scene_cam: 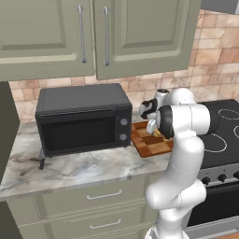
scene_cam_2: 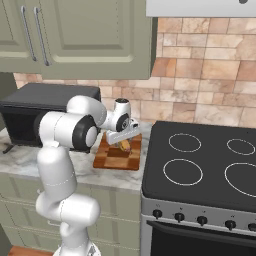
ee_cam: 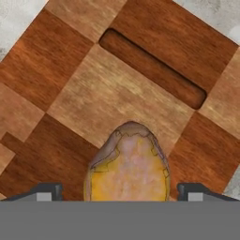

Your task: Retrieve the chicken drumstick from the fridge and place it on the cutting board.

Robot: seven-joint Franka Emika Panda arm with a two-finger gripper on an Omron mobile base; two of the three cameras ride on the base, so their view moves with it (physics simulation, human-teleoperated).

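drumstick: the chicken drumstick (ee_cam: 127, 166) is seen lying on the cutting board (ee_cam: 70, 103), between the fingers (ee_cam: 47, 191) | fingers: spread apart, seemingly clear of it | board: set on the counter (scene_cam: 70, 170) beside the microwave (scene_cam: 84, 119)

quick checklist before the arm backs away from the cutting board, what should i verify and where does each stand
1. Chicken drumstick lies on the cutting board: ok, wood shows around it in the hand view.
2. Pincer is open: ok, its fingertips stand apart from the meat on either side.
3. Drumstick is away from the board's edge: ok in the right base view, where it sits near the middle.
4. Drumstick is settled and will not roll: cannot tell from still pictures.
5. Retreat path upward is clear: ok up to the wall cabinet above the board; the microwave is off to one side.
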